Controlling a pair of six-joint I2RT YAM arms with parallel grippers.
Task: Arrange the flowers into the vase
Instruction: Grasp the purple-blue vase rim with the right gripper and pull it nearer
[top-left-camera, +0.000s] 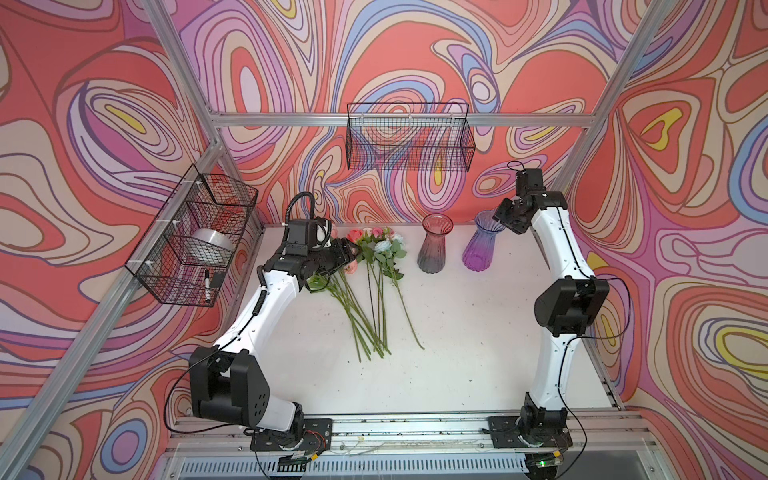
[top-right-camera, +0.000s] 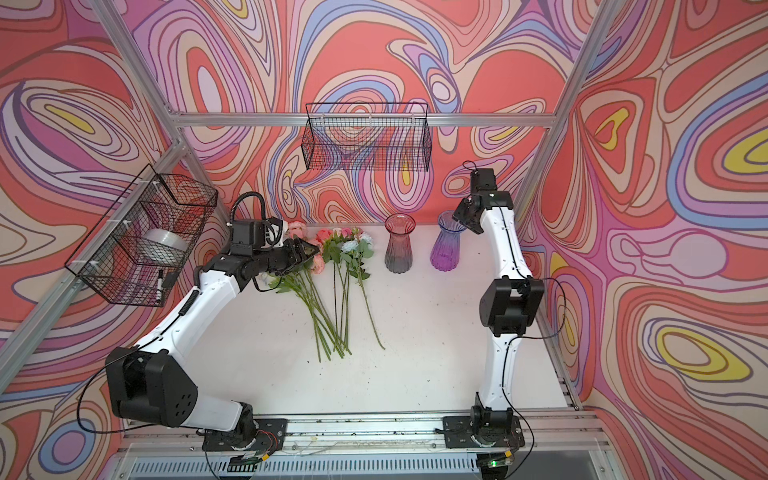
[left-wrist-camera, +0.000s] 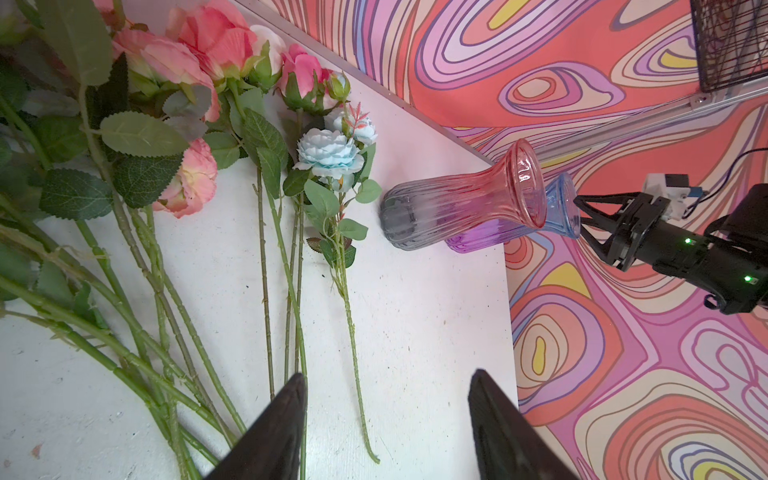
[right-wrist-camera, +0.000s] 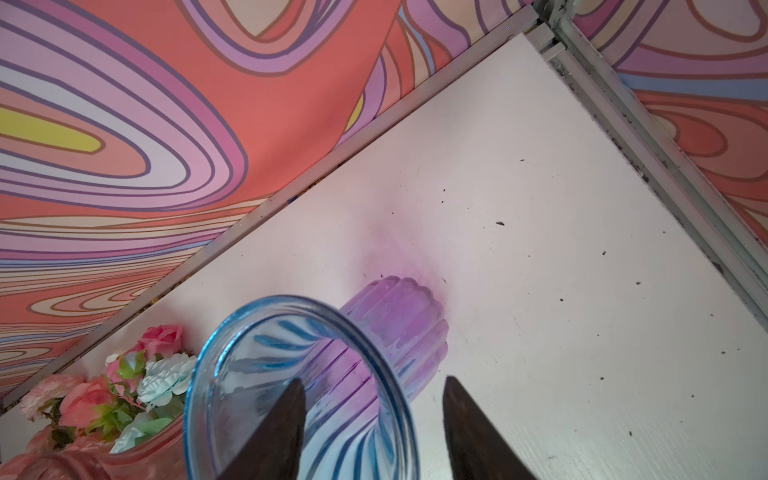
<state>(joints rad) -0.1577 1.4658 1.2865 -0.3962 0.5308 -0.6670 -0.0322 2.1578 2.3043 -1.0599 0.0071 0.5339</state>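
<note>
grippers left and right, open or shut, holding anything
Left gripper: open, empty, above the flowers.
Right gripper: open, jaws just above the rim of the purple vase, not clamped on it.

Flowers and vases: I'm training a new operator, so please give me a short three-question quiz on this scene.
1. True or false: the flowers already stand in a vase.
2. Where is the right hand? A: over the blooms. B: just above the rim of the blue-purple vase. C: resting flat on the table.
3. How many vases stand on the table?

Key: 1 false, they lie on the table. 2 B. 3 two; the other is the pink-grey vase.
</note>
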